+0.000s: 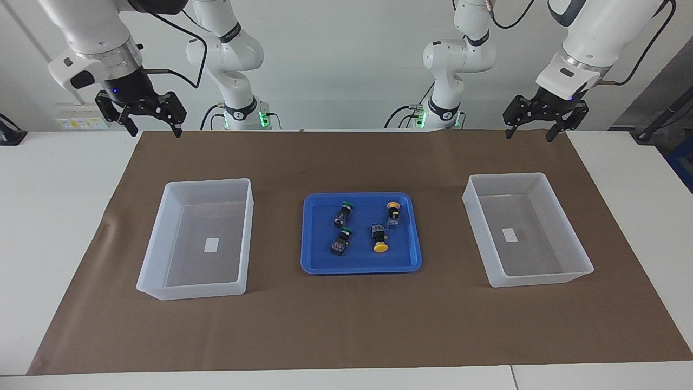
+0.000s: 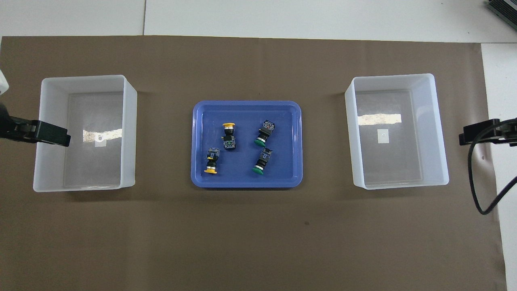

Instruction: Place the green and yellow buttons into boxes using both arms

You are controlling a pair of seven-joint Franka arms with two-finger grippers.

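Note:
Two green buttons and two yellow buttons lie on their sides in a shallow blue tray at the mat's middle. In the overhead view the green buttons lie toward the right arm's end of the tray, the yellow buttons toward the left arm's end. One translucent box stands at the right arm's end, the other box at the left arm's end; each holds only a white label. My right gripper and left gripper hang open, high over the two boxes, holding nothing.
A brown mat covers most of the white table. Bare mat lies between the tray and each box. A black cable loops down from the right arm at the table's end.

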